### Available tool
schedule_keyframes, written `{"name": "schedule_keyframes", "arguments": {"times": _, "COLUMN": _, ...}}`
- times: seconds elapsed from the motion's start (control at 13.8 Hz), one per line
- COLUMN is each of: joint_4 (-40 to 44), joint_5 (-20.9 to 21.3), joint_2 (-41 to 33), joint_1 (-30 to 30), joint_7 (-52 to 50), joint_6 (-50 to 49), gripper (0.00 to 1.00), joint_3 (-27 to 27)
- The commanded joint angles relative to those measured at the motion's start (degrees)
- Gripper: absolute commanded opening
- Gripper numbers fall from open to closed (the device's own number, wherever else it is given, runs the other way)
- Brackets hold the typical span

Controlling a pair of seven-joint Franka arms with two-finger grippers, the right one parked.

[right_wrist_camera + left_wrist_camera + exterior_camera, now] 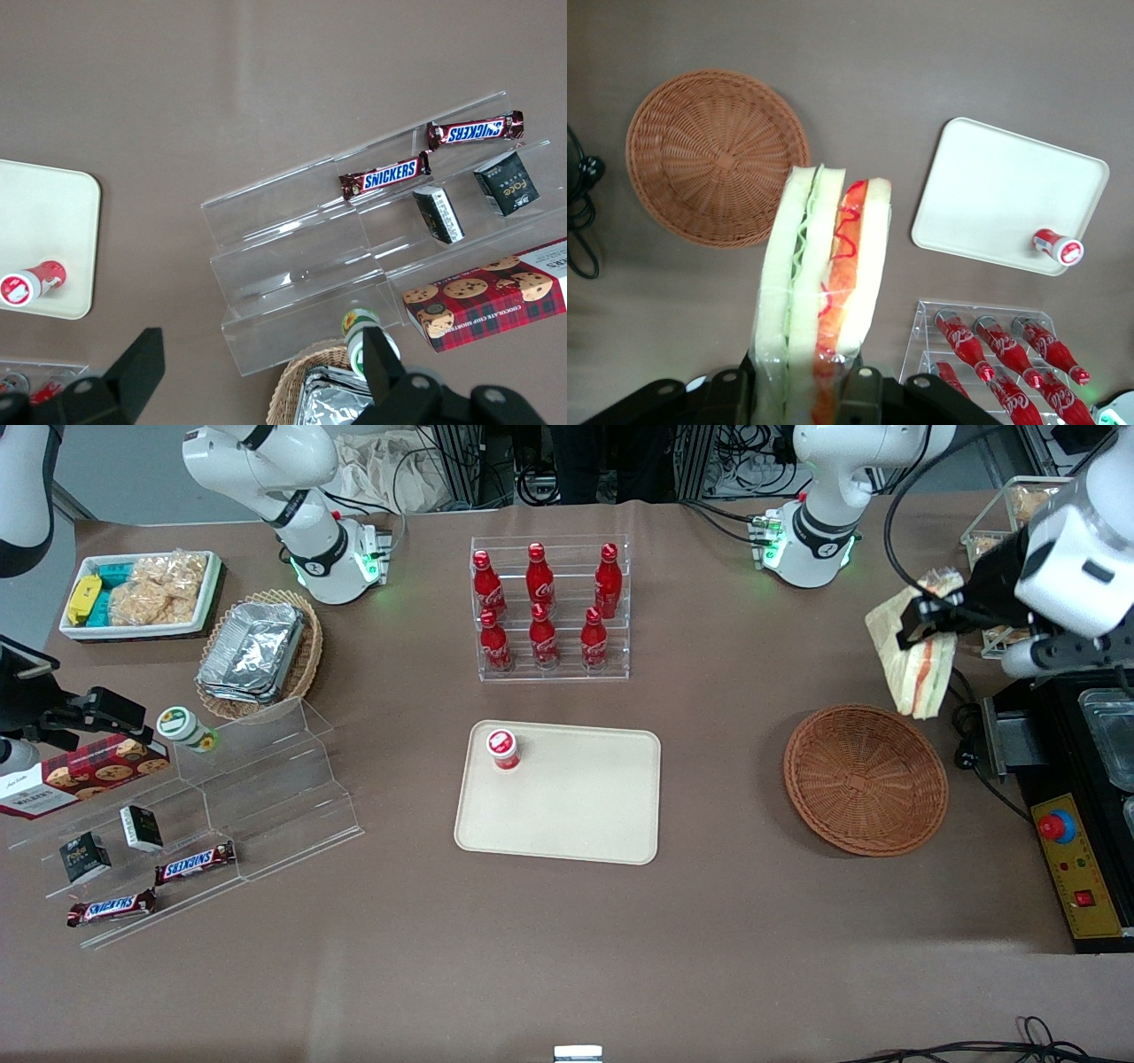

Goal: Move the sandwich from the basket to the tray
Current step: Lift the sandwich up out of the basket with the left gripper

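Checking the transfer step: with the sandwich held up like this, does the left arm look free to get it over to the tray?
Probably yes. The tool, shut on the sandwich, hangs beside the basket. Nothing stands between it and the tray; only a small red-capped bottle occupies one corner.

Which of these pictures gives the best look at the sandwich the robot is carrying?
The left wrist view: the sandwich fills its lower middle, showing bread, green and red layers, clamped in the gripper. The front view shows it smaller, lifted above the table beside the basket, partly hidden by the gripper. The right wrist view misses it.
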Motion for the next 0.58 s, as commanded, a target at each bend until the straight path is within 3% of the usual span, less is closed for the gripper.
{"name": "schedule_keyframes", "arguments": {"times": 0.0, "joint_4": 3.2, "joint_5": -0.1, "joint_2": 2.8, "joint_1": 0.0, "joint_7": -3.9, "joint_6": 0.1, "gripper": 0.37, "joint_3": -6.8}}
{"name": "schedule_keyframes", "arguments": {"times": 0.29, "joint_4": 3.0, "joint_5": 0.8, "joint_2": 7.7, "joint_1": -0.9, "joint_7": -8.8, "joint_6": 10.5, "gripper": 0.38, "joint_3": -15.4}}
{"name": "schedule_keyframes", "arguments": {"times": 0.51, "joint_4": 2.9, "joint_5": 9.1, "joint_2": 17.0, "joint_1": -8.0, "joint_7": -14.3, "joint_6": 17.4, "gripper": 0.38, "joint_3": -16.0}}
